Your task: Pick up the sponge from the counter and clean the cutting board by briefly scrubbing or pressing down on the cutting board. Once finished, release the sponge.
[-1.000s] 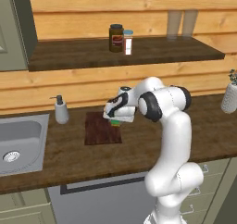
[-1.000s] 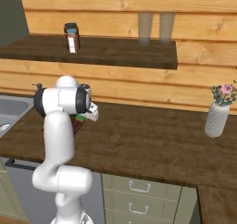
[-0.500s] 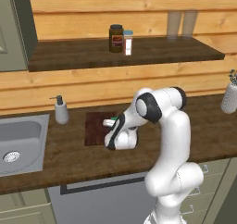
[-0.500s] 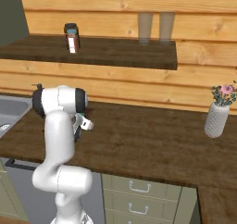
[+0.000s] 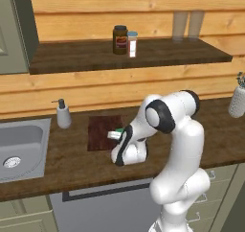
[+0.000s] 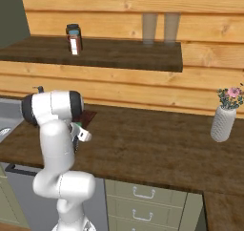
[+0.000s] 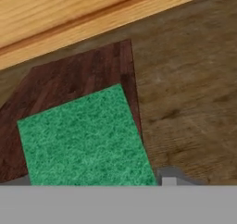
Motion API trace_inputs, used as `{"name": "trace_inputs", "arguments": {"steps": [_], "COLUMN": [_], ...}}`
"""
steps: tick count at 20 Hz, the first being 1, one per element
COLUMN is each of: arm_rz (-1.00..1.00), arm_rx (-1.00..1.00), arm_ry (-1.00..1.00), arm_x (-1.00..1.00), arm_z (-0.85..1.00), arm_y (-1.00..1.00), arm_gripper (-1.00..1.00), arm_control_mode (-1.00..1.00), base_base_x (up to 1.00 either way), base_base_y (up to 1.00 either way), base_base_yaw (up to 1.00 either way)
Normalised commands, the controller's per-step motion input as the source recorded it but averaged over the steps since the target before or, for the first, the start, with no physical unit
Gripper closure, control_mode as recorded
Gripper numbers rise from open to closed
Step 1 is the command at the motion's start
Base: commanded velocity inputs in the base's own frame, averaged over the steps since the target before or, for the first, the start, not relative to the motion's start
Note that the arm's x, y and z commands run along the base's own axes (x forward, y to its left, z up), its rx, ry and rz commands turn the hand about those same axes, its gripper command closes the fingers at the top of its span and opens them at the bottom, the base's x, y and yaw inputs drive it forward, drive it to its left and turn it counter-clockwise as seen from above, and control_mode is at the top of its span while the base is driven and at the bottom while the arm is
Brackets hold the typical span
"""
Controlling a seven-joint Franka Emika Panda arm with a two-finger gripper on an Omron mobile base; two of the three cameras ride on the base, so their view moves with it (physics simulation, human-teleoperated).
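Two layers of dark wood frame the scene: the counter (image 5: 72, 164) nearest, the wall shelf (image 5: 143, 53) beyond. Closest in, the gripper (image 5: 125, 141) hangs low over the counter's front half, and whether its jaws stand wide or narrow cannot be told. The sponge (image 7: 85, 137), green face up, lies flat on the cutting board (image 7: 78, 75), covering the board's corner at about 5 o'clock in the hand view; bare board shows toward 11 o'clock, bare counter planks toward 3 o'clock. The board's right edge runs just beside the sponge's right edge. At 9 o'clock from the board in the left base view sits the steel sink (image 5: 19, 147), with a soap dispenser (image 5: 62, 115) by its rim. Far right, a ribbed white vase (image 6: 224, 122) holds pink flowers. On the shelf stand a dark jar (image 5: 120, 39) and a small white bottle (image 5: 132, 43), labels too small to read, and two clear glasses (image 6: 158, 28).
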Motion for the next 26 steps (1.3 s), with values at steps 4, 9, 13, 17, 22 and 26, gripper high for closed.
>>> {"name": "trace_inputs", "arguments": {"steps": [4, 9, 13, 17, 22, 26], "arm_rz": [0.00, 0.00, 0.00, 0.00, -0.05, -0.11], "arm_rx": [0.04, 0.04, 0.07, 0.09, 0.12, 0.06], "arm_ry": [0.05, 0.07, 0.00, -0.16, 0.10, 0.31], "arm_x": [-1.00, -1.00, -0.65, -0.03, 0.00, -0.01], "arm_z": [-0.34, -0.39, 0.30, 1.00, 1.00, 1.00], "arm_y": [0.00, 0.00, -0.23, -0.25, -0.42, -0.59], "arm_gripper": [1.00, 1.00, 1.00, 1.00, 1.00, 1.00], "arm_control_mode": [-1.00, -1.00, -1.00, -1.00, -1.00, -1.00], "base_base_x": [0.00, 0.00, 0.00, 0.00, 0.00, 0.00], "base_base_y": [0.00, 0.00, 0.00, 0.00, 0.00, 0.00], "base_base_yaw": [0.00, 0.00, 0.00, 0.00, 0.00, 0.00]}}
